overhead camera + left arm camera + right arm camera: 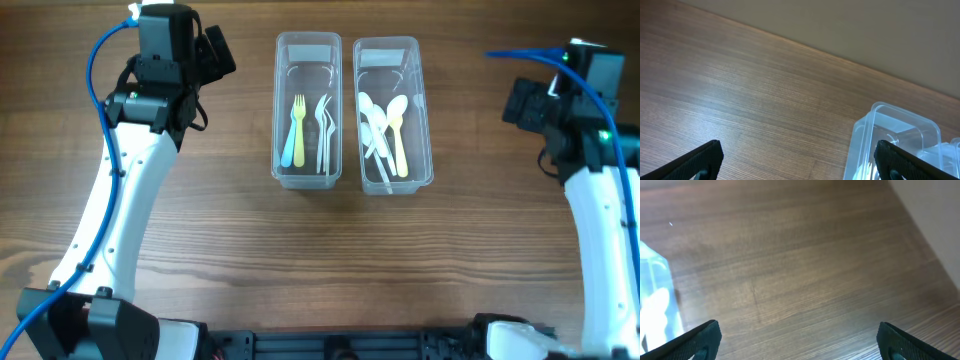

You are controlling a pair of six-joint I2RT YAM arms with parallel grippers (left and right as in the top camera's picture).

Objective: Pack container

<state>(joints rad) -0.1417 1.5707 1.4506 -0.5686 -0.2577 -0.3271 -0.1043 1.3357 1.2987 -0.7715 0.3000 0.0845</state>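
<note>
Your left gripper (797,156) and right gripper (798,334) both hang spread wide and empty, forks (297,128) in the left container (307,42), spoons (397,128) in the right container (386,47) mid-table, so come in from above and steer clear of those thin walls.

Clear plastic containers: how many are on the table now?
2. One clear plastic container stands on the left with a yellow plastic fork inside; the other stands close beside it on the right, holding white plastic spoons. None seems hidden.
</note>
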